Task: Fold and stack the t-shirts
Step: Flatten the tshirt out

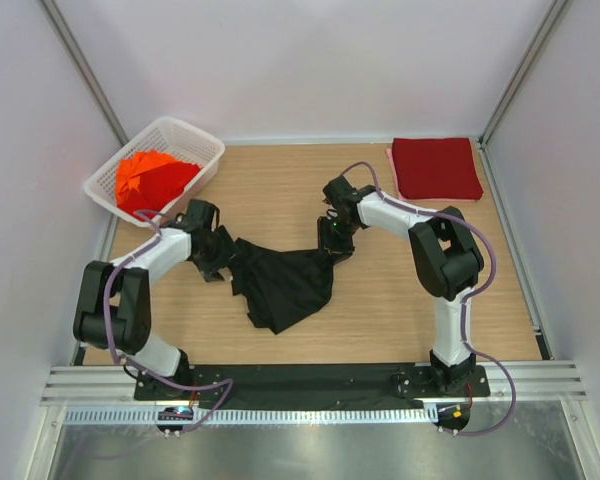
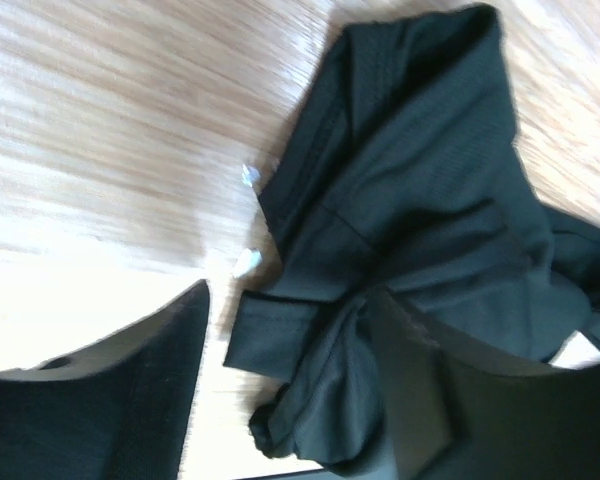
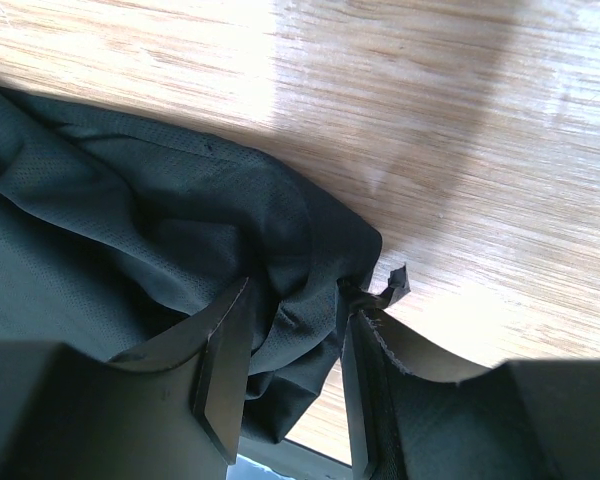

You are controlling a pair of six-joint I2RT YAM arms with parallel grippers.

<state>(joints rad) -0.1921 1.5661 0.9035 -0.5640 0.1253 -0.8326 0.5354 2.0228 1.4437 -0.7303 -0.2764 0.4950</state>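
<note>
Middle black t-shirt [image 1: 283, 285] is plain black, no print, with a fine mesh-looking weave up close, and the dark red t-shirt [image 1: 437, 168] is one solid deep red. The orange-red t-shirts [image 1: 152, 180] are super bright against the white lattice basket [image 1: 195, 140]. The table [image 1: 380, 300] is light wood grain, and the arms [image 1: 395, 212] are white and black with purple cables [image 1: 492, 262].
</note>
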